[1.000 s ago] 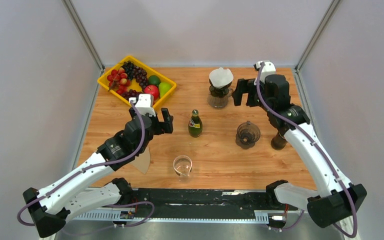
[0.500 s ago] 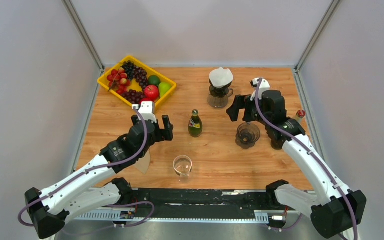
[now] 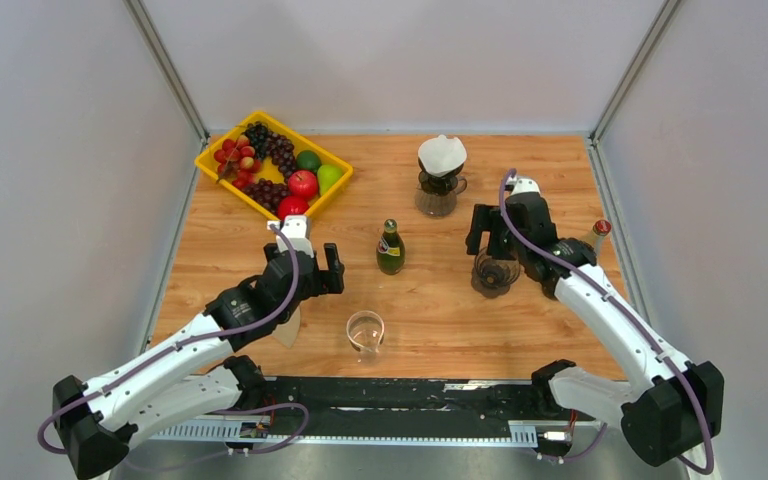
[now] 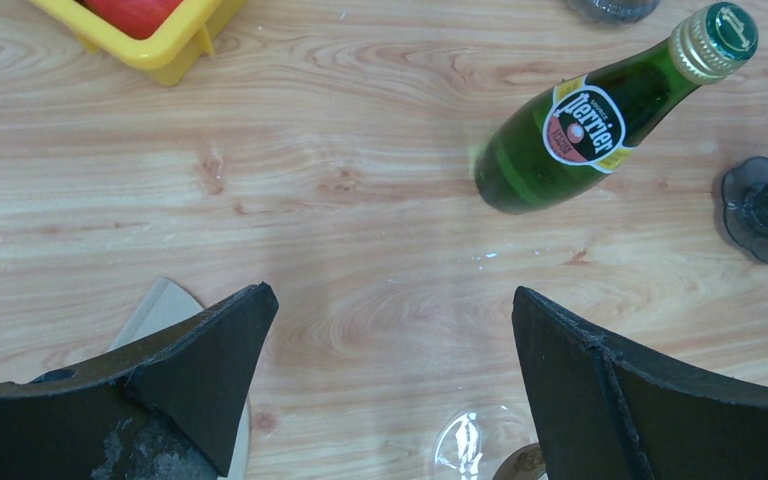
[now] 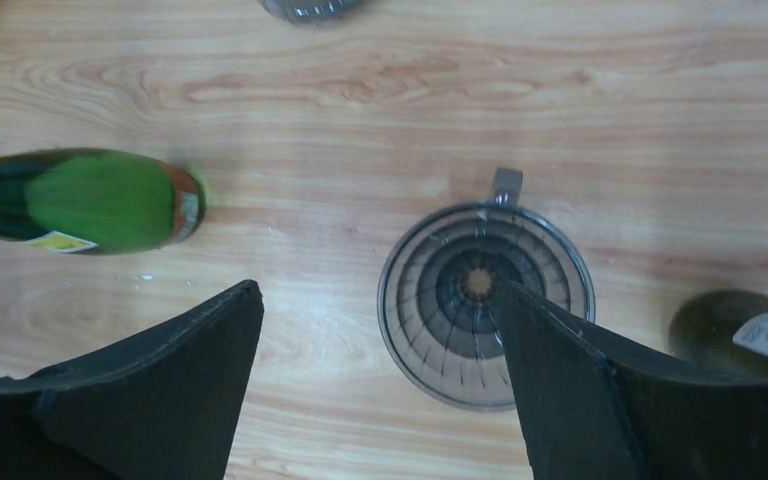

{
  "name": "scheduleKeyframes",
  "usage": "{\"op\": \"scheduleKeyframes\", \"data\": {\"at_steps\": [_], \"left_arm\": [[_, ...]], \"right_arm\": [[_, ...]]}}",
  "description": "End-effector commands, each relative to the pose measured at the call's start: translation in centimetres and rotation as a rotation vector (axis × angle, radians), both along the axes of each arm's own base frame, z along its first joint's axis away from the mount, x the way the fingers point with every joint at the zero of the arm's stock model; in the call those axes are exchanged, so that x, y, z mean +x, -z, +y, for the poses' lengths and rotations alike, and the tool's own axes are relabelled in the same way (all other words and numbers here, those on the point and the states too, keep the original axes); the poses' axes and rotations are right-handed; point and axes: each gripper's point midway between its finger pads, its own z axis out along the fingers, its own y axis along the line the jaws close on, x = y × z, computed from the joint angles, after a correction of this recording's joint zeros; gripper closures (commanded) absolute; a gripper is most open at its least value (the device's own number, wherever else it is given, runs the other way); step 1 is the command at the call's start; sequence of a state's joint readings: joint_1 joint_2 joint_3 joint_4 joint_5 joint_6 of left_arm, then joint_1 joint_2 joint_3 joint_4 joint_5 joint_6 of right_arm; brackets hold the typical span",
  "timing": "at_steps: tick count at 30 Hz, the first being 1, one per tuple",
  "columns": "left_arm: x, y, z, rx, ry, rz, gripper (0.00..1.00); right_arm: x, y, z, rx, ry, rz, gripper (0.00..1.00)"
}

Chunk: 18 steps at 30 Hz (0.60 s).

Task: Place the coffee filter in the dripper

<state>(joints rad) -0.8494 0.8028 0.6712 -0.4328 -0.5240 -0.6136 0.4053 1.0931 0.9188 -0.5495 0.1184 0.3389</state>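
Right gripper (image 5: 380, 288), spread, hovers above dripper (image 5: 455, 300) between green bottle (image 5: 90, 213) and brown bottle (image 5: 730, 325).

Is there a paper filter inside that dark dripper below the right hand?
No, the dripper's ribbed walls are bare down to the center hole.

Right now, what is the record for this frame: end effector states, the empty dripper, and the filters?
empty dripper: upright on table, no filter inside
right end effector: open, over the empty dripper
left end effector: open, empty
loose filter: flat on table, near left end effector
white filter: seated in a second dripper, far side
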Motion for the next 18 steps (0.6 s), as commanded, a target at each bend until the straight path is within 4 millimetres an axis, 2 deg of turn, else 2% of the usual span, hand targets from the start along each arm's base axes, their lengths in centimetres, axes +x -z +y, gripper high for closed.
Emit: {"op": "scheduleKeyframes", "data": {"at_steps": [1,5,8,18], "left_arm": [[-0.1,-0.3,0.1,-0.037,-0.014,-0.01,0.0],[-0.1,0.0,0.0,-0.045,-0.011,-0.009,0.0],[-0.2,0.2,0.0,-0.047,-0.008,-0.005,0.0],[-0.6,0.4,1.0,-0.045,-0.034,-0.01,0.0]], "right_arm": [[-1.8,1.2,0.1,-0.026,0.004,0.055,0.12],[-3.0,2.9,1.9,-0.105,-0.067,0.087,0.15],[-3.0,4.2,2.6,-0.179,-0.075,0.105,0.19],[-1.8,8.4,1.8,-0.327,-0.008,0.194,0.37]]}}
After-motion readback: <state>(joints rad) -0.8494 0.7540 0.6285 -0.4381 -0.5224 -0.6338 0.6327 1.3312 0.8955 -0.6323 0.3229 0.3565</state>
